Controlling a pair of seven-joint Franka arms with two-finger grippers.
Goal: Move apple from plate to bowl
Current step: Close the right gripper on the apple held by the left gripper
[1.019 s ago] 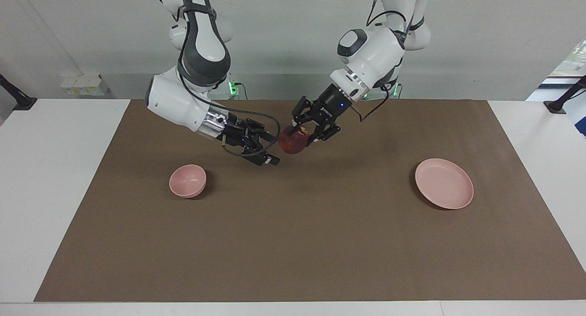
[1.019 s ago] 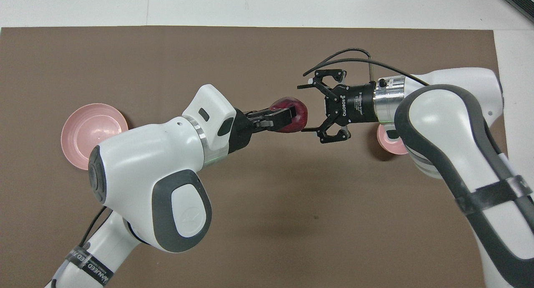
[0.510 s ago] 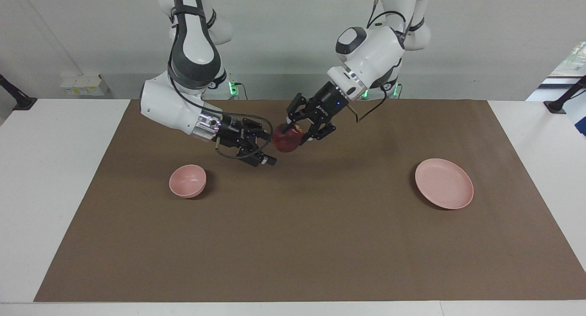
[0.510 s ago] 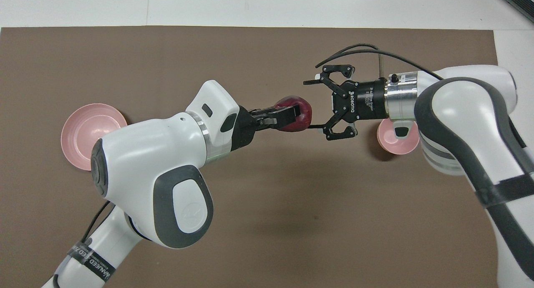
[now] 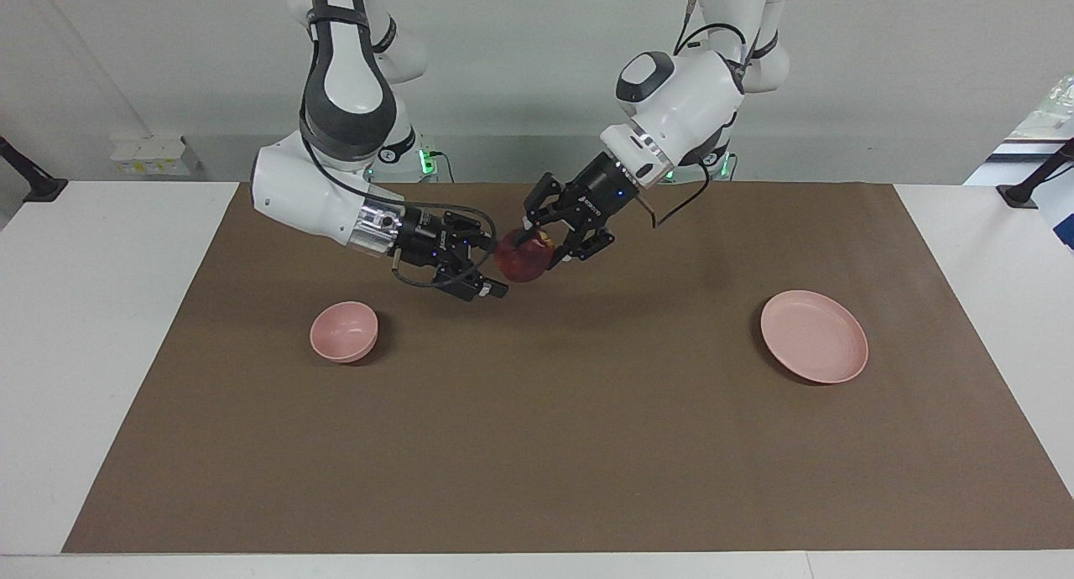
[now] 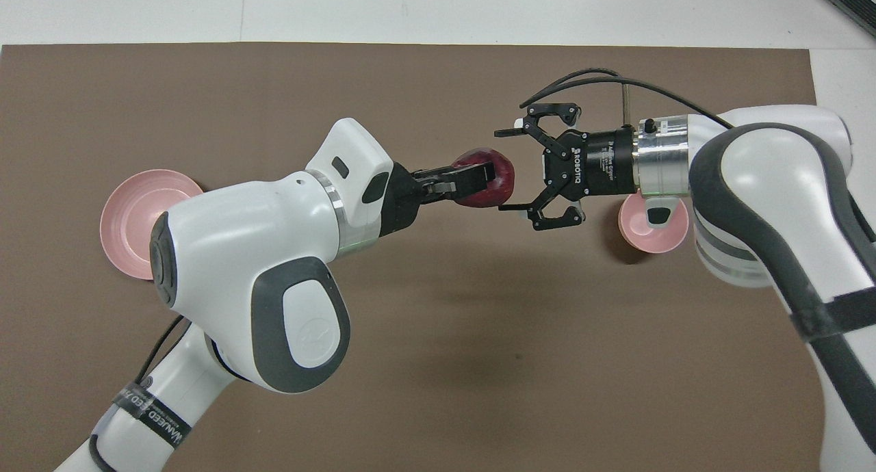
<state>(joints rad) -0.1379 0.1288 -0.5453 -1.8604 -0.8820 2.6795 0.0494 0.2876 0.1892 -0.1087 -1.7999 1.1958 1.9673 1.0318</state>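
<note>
Handing over: left gripper [image 5: 537,247] pinches apple [image 5: 522,258]; right gripper [image 5: 491,264], spread wide beside it, should enclose the fruit before release.

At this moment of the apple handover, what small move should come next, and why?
Probably the right gripper should ease forward around the apple and close. The left gripper holds it in the air over the mat, the right one's fingers stand open beside it, and the bowl waits empty.
</note>
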